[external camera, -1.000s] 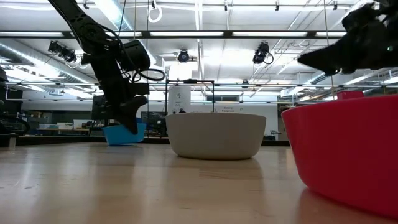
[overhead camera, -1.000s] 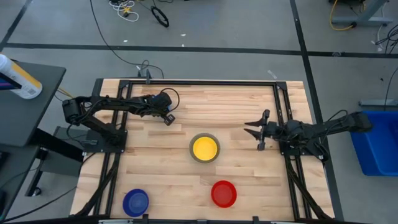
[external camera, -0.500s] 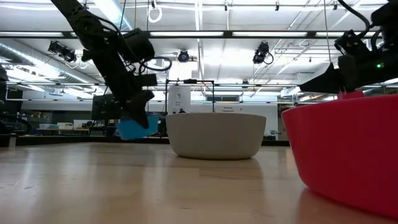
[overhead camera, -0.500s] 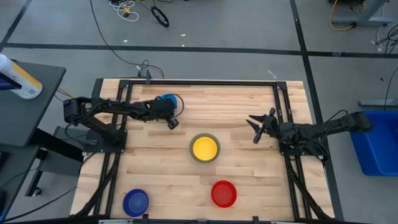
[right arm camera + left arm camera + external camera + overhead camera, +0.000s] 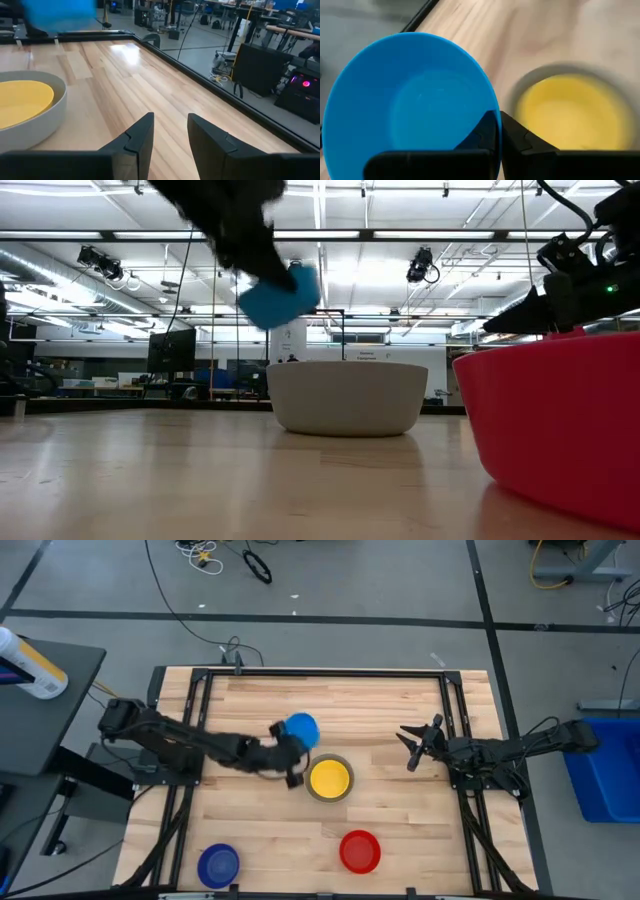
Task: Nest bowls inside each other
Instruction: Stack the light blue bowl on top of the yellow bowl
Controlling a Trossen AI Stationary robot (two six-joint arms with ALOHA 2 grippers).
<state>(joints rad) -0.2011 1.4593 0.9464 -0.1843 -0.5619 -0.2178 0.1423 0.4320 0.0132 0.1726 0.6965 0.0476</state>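
Observation:
My left gripper point(image 5: 291, 752) is shut on the light blue bowl point(image 5: 301, 727), which it holds in the air just beyond the far left side of the grey bowl point(image 5: 329, 778). The yellow bowl point(image 5: 329, 777) sits nested inside the grey one. In the low view the light blue bowl point(image 5: 281, 295) hangs tilted, high above the grey bowl point(image 5: 347, 397). The red bowl point(image 5: 360, 851) and the dark blue bowl point(image 5: 218, 864) stand on the table near its front edge. My right gripper point(image 5: 412, 745) waits open at the right, above the table. My left gripper pinches the light blue bowl's rim point(image 5: 492, 107) on the side nearest the arm. One finger point(image 5: 484, 131) is inside the bowl and the other point(image 5: 521, 140) outside. The bowl is lifted clear of the table and tilted, its hollow facing up.
The table has a dark frame point(image 5: 320, 672) round its edges. Bare wood lies between the grey bowl and my right gripper point(image 5: 171, 132). The red bowl point(image 5: 560, 420) stands close to the low camera.
My left gripper has swung from the far left part of the table toward the grey bowl at the middle and has risen. It carries the light blue bowl, which has left the table and now hangs tilted above it. My right gripper has turned at the wrist.

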